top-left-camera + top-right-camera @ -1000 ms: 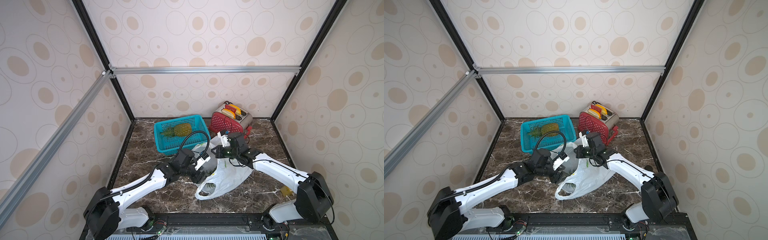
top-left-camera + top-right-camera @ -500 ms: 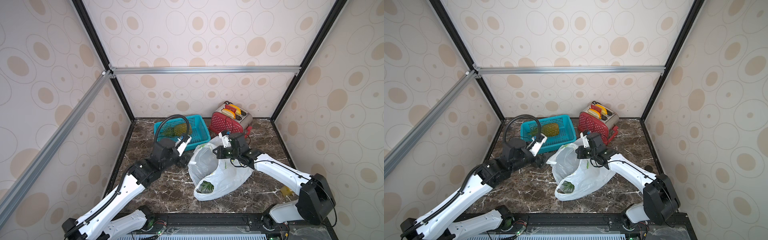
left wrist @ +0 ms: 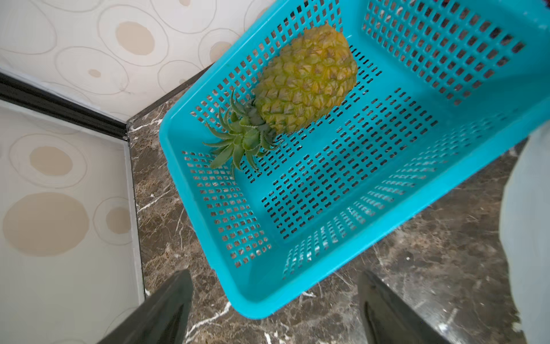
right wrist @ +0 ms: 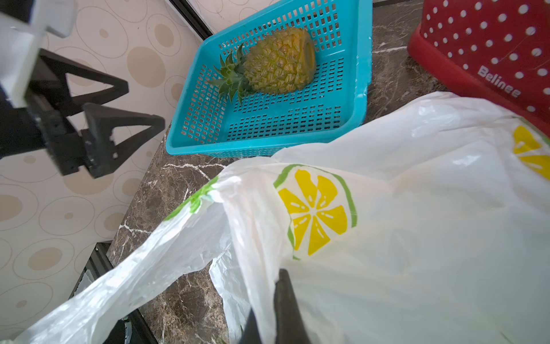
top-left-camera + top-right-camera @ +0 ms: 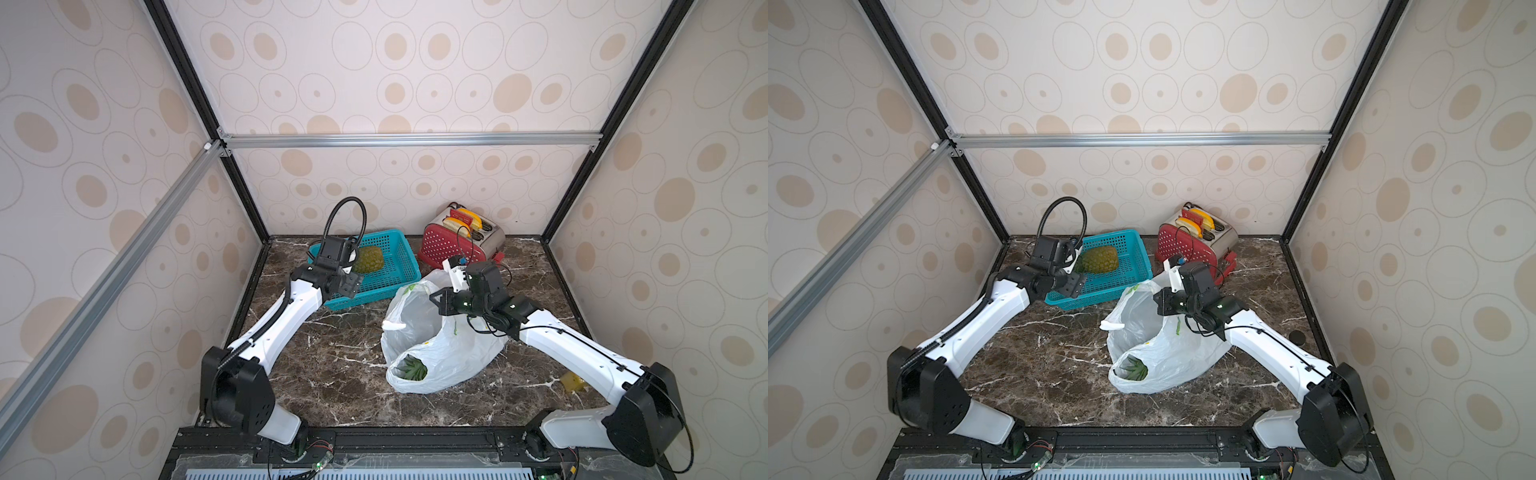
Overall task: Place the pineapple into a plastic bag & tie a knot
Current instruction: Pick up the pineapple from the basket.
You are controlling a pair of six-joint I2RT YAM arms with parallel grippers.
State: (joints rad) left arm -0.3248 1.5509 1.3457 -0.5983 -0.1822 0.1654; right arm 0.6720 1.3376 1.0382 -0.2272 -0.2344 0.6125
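Now the bag (image 5: 451, 353) lies slumped on the dark marble table (image 5: 332, 382), right of centre and just nearer than the basket (image 5: 376, 296). It is thin white film, translucent enough that a green spiky patch shows through its near end. The right wrist view shows yellow lemon slices ringed in green printed on it. Its far edge is lifted up to the right gripper (image 5: 434, 298), whose jaws are pressed together on the film, so the mouth gapes open toward the left. One handle (image 5: 394, 326) juts leftward from the mouth as a rolled white strip, hanging loose.

The pineapple (image 5: 369, 259) lies on its side in the teal mesh basket, at the far side of the table left of centre. Its skin is yellow-green and scaly, and its short green crown points left. The left gripper (image 3: 273, 272) hovers over the basket's near left corner with its jaws spread wide apart and nothing between them, clear of the fruit. A red toaster (image 5: 453, 249) with white dots stands at the far side, just beyond the bag.
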